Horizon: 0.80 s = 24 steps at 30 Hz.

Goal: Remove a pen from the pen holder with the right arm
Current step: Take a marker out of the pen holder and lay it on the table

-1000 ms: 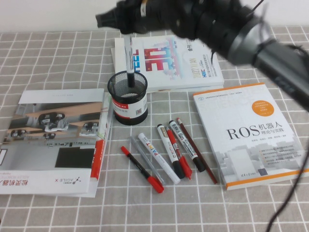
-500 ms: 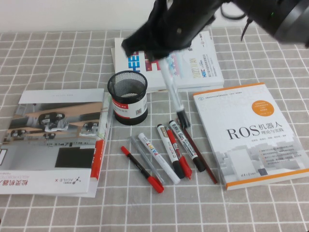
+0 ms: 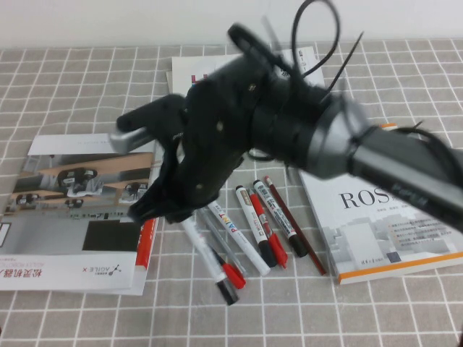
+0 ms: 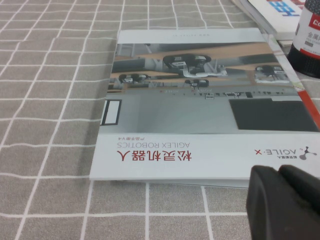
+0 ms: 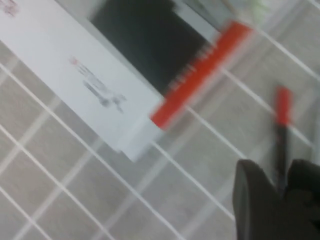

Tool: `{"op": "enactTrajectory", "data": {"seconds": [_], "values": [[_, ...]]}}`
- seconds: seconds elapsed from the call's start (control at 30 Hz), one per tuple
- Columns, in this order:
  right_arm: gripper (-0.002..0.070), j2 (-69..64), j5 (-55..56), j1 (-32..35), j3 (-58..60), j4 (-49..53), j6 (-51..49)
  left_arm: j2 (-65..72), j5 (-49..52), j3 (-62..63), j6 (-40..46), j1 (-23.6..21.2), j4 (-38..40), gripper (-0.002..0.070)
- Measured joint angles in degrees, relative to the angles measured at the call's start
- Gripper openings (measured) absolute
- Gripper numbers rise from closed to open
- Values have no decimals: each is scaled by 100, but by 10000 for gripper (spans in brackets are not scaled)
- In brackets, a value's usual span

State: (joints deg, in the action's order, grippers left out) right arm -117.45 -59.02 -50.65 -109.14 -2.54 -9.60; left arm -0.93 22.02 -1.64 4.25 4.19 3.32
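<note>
R gripper (image 3: pixel 172 211) hangs over the booklet's (image 3: pixel 72 217) red-spine edge, jaws clamped on the pen (image 3: pixel 206 256). The pen slants down off that edge, clear of the holder (image 4: pixel 307 47) at the booklet's far corner. L gripper (image 4: pixel 280 200) sits at the booklet's near edge, jaws together, empty. Risk: tip rides low by loose pens (image 3: pixel 268 224) off the spine. A low sweep prob. scatters them, and the end-grip may let the pen pivot.

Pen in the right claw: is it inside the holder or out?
Out. The right claw holds the pen slanted over the loose pens; left claw hangs near the booklet.
</note>
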Motion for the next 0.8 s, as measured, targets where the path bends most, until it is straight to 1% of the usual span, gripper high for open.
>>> {"op": "enactTrajectory", "data": {"seconds": [0.13, 0.33, 0.8], "values": [[83, -317, 636, -36, 34, -85, 149, 0, 0, 0, 0, 0, 0, -3], [83, -801, 1164, -36, 45, -185, 301, 0, 0, 0, 0, 0, 0, -3], [83, -1188, 1544, 136, 45, -282, 301, 0, 0, 0, 0, 0, 0, -3]]}}
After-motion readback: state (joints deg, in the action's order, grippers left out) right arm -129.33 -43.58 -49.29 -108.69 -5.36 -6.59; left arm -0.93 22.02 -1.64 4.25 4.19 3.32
